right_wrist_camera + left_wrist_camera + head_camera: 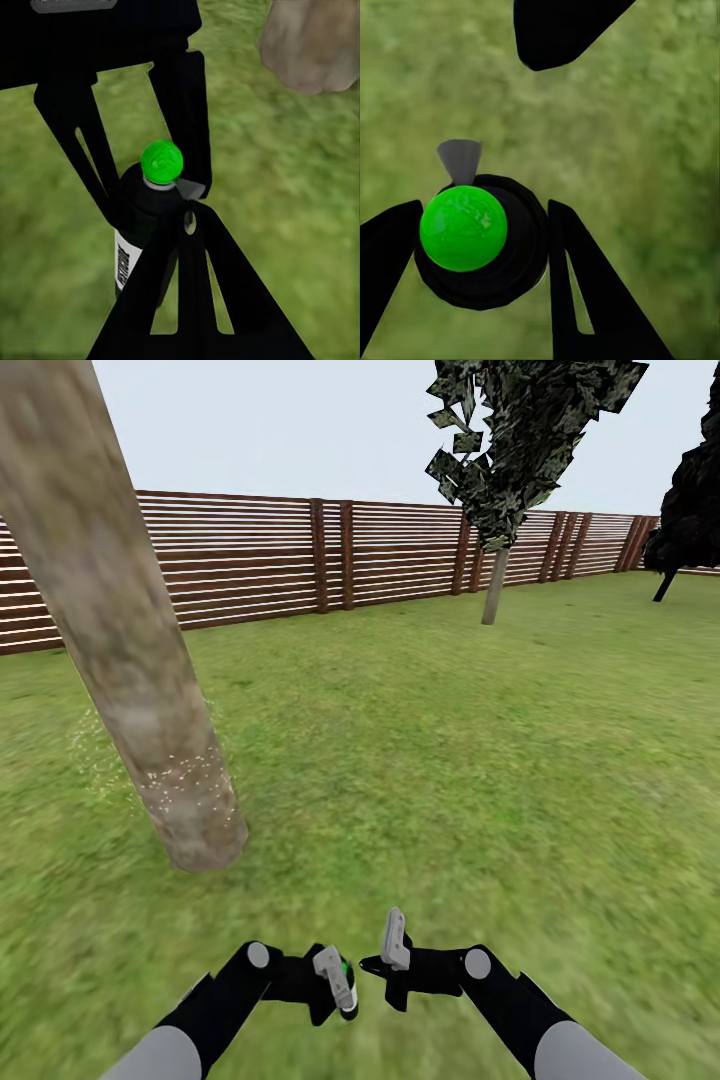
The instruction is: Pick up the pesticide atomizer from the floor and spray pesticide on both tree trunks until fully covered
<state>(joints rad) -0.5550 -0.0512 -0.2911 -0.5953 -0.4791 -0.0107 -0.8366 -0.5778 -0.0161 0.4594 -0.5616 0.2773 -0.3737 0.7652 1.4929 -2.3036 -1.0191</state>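
Atomizer: pesticide atomizer [480,244], dark with a green top, is clenched between the left gripper [335,980] fingers, low over the lawn [420,760]
Right gripper [392,945]: seen just beside the bottle; grip state cannot be told
Near tree trunk [130,660]: flecked with pale specks low down
Far tree [500,490]: placed by the fence [260,555]

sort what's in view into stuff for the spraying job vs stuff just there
For the job:
- atomizer, green top, between the left gripper fingers
- near trunk, speckled low down
- far tree
- right gripper, by the atomizer

Just there:
- fence
- dark conifer
- lawn
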